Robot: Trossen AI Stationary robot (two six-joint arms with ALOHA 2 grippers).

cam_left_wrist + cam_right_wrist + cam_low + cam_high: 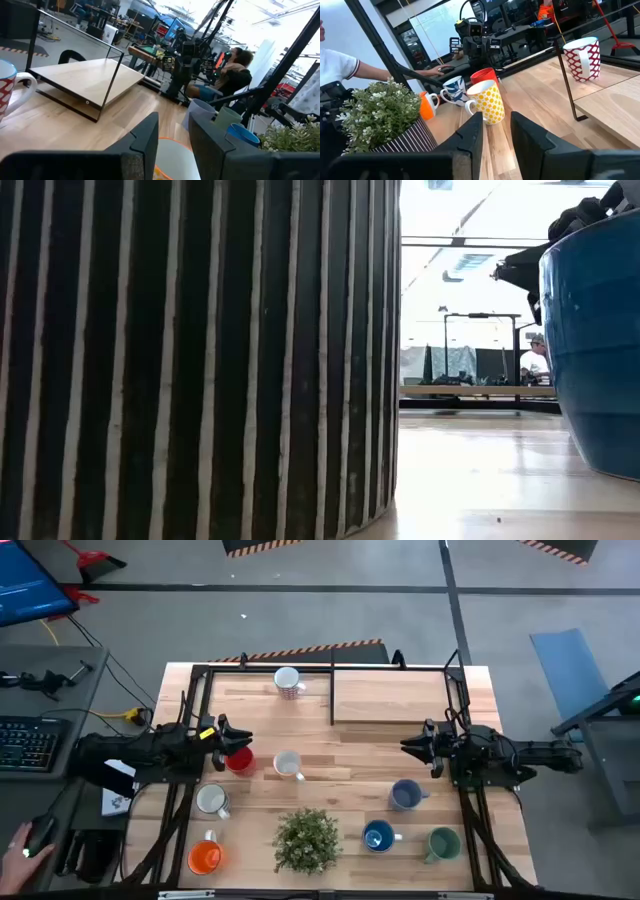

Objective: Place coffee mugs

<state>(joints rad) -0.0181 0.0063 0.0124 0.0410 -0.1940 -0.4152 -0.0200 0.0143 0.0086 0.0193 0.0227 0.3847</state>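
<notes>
Wooden surface [380,755] carries a low shelf [390,695] at its far right and a plant [306,839] at the near edge. The eight mugs stand spread about it.

The left gripper [226,737] hangs just beside the red mug [239,759], its fingers [145,145] slightly parted, with a mug rim showing in the gap but nothing clearly pinched. The right gripper [412,747] waits over bare wood near the shelf, its fingers [470,140] parted and empty.

The patterned mug [288,682] sits far back. The white mug [288,765] is in the middle, with cream [212,800] and orange [204,857] to the left. Lavender-blue [405,794], blue [378,836] and green [441,843] are to the right.

Each mug is probably stiff, glazed ceramic: fairly light, slick and likely to chip if knocked. The best hold looks like a pinch across the wall at the rim, opposite the handle. The mug should then be lifted straight up.
</notes>
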